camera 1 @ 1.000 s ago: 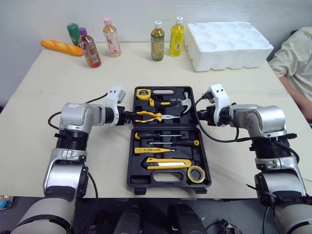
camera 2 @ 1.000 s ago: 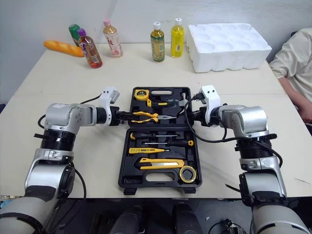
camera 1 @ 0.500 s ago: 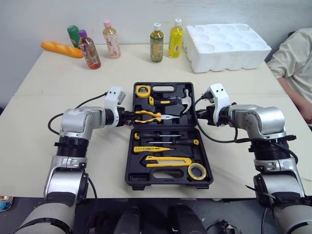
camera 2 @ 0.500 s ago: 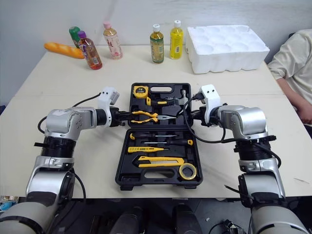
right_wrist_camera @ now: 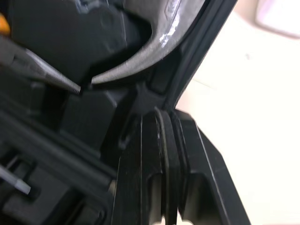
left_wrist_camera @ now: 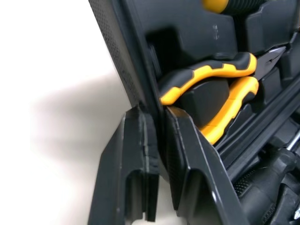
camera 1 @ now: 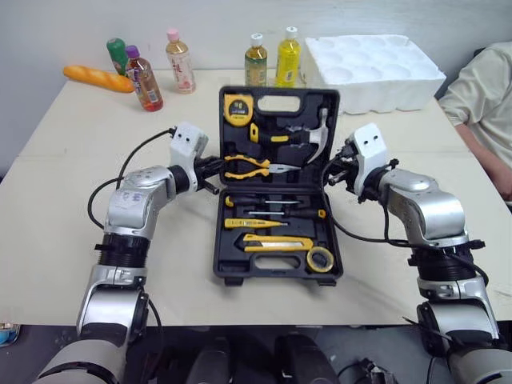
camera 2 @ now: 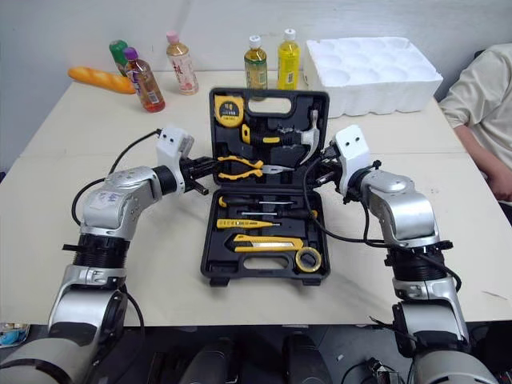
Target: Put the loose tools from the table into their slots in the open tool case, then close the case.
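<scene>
Pinched shut on the left edge of the lid [camera 1: 276,120], the left gripper [camera 1: 210,170] has the thin black wall clamped between its two fingers [left_wrist_camera: 133,164]; the left wrist view shows one finger outside the lid and the other inside, just beside the yellow handles of the pliers [left_wrist_camera: 220,89]. Across from it, the right gripper [camera 1: 339,170] is closed narrow on the lid's right edge, its fingers [right_wrist_camera: 140,159] pressed to either side of the rim close to the head of the hammer [camera 1: 312,138].

Between the two grippers the tool case stands partly open on the table [camera 1: 64,208]. Its lid tilts up from the hinge, while the base [camera 1: 218,248] lies flat. In the lid sit a yellow tape measure [camera 1: 236,108], the hammer and the pliers, each in its own recess. In the base lie two black-handled screwdrivers [camera 1: 272,206], a yellow tester [camera 1: 248,224], a yellow utility knife [camera 1: 276,242] and a roll of tape [camera 1: 320,258] in the near right corner.

Along the far side of the table stand five bottles [camera 1: 255,60], with a loaf of bread [camera 1: 100,78] at the left and a white foam tray [camera 1: 376,64] at the right. A person's sleeve [camera 1: 480,88] shows at the right edge.
</scene>
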{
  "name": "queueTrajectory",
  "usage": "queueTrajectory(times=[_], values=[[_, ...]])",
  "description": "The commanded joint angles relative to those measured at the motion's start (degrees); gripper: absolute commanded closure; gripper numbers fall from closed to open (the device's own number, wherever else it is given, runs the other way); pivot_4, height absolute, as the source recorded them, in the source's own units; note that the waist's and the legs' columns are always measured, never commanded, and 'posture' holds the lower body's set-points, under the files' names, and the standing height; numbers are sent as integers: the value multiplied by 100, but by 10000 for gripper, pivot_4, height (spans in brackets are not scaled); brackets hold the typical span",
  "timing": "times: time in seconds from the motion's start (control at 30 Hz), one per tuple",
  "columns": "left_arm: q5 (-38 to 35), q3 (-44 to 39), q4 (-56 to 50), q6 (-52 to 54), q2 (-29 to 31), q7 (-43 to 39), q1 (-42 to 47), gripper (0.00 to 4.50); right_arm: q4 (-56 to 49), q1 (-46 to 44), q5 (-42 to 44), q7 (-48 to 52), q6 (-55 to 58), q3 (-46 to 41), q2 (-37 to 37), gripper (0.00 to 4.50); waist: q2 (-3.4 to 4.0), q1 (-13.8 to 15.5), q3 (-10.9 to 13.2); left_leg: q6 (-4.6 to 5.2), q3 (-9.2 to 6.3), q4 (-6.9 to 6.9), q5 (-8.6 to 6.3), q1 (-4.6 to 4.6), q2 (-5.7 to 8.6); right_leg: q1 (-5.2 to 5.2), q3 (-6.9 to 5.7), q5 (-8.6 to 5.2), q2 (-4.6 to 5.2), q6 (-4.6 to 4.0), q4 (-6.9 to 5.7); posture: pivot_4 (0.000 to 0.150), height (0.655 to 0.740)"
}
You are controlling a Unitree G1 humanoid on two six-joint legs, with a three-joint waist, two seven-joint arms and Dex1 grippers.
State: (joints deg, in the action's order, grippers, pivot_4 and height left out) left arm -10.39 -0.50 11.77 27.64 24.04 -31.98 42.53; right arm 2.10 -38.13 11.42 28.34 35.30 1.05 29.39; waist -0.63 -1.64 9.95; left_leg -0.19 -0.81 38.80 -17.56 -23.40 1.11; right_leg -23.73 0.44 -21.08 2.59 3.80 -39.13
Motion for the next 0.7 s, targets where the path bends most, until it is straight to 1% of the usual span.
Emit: queueTrajectory(times=[0.03,0.17,0.23,0.3,0.37,0.43,0.47,0.5,0.53,0.6,0.63,0.67,0.7], values=[[228,214,-475,-1209,19,-232,-231,44973,-499,245,-457,138,-1791,62,157,45000,0,5,0,0,0,0,0,0,0,0,0,0,0,0,0,1500,7400],[700,253,-473,-2436,110,-16,-753,44973,-224,797,-1046,-60,-3562,135,213,45000,-2,4,3,2,4,4,0,0,0,2,3,0,0,0,1,1500,7400],[1159,349,-454,-3164,256,225,-1091,44973,31,1111,-1669,-383,-4771,259,369,45000,-1,4,3,2,4,4,0,3,0,3,3,0,0,0,0,1500,7400],[1337,299,-517,-3333,296,469,-1356,44973,314,1364,-2163,-682,-5761,359,503,45000,-1,7,3,3,5,0,0,5,0,4,4,0,0,0,2,1500,7400],[1212,79,-752,-3226,276,603,-1623,44973,477,1562,-2310,-845,-6283,329,537,45000,-2,-4,3,3,8,-2,0,8,0,7,6,0,1,0,2,1500,7400],[711,-139,-1333,-2815,405,286,-2030,35718,253,1828,-2218,-732,-6779,191,718,37519,-1,-24,4,4,16,3,0,15,-3,9,12,0,0,0,1,1500,7400],[362,-260,-1667,-2475,503,48,-2248,32963,55,1972,-2064,-584,-6815,91,835,34487,-1,-26,3,4,22,2,0,16,-5,7,18,0,-4,0,-4,1500,7400],[3,-382,-1982,-2065,607,-158,-2454,28794,-186,2122,-1802,-406,-6719,-24,951,29533,-1,-30,3,4,23,-6,0,22,-9,9,20,0,-6,0,-11,1500,7400],[-353,-546,-2272,-1610,741,-315,-2658,23709,-471,2301,-1409,-159,-6495,-142,1090,24308,-1,-28,3,4,26,-11,0,23,-13,9,21,0,-9,0,-10,1500,7400],[-1357,-1249,-2758,-360,1224,-684,-3211,15393,-1311,3034,-156,796,-5802,-518,1778,14650,1,4,4,4,22,-9,0,28,-21,19,17,0,-13,0,-4,1500,7400],[-1849,-1759,-2859,127,1550,-989,-3557,9970,-1756,3566,641,1392,-5207,-921,2233,14091,2,9,5,4,15,-11,0,29,-23,24,14,0,-13,0,-2,1500,7400],[-2262,-2120,-2917,667,1870,-1237,-3835,5586,-2048,3978,1161,1831,-4754,-1252,2597,14091,3,19,10,6,4,-16,-1,36,-24,40,8,0,-14,0,11,1500,7400],[-2519,-2327,-2954,1003,2077,-1376,-4008,5586,-2219,4237,1463,2072,-4458,-1479,2811,14091,4,17,11,8,-1,-18,-2,35,-24,47,5,0,-14,-1,20,1500,7400]])
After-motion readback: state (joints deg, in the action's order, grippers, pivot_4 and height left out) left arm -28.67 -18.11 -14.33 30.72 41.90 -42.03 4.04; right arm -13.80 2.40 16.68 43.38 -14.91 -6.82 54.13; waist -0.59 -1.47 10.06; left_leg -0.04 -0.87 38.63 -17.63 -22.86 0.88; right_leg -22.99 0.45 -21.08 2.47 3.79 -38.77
